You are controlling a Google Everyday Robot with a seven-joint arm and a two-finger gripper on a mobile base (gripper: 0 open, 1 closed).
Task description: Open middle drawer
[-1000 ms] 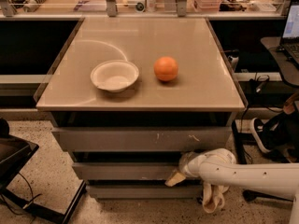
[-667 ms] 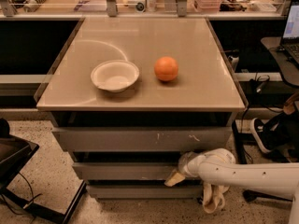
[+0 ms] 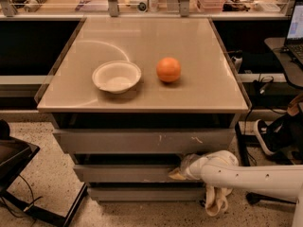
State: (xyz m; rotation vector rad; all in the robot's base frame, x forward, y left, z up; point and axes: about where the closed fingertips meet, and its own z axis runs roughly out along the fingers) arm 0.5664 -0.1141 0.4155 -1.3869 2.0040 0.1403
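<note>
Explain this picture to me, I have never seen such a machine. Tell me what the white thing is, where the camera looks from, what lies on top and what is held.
The white tube entering from the right is the robot arm of a mobile robot. Its tip, the end effector, sits at the right end of the plain grey middle drawer, near the drawer's top edge. The single picture looks down from in front of the three-drawer cabinet. On its glossy beige top lie a round white bowl and, to the bowl's right, a round orange fruit. Whether the end effector grips the drawer cannot be told.
</note>
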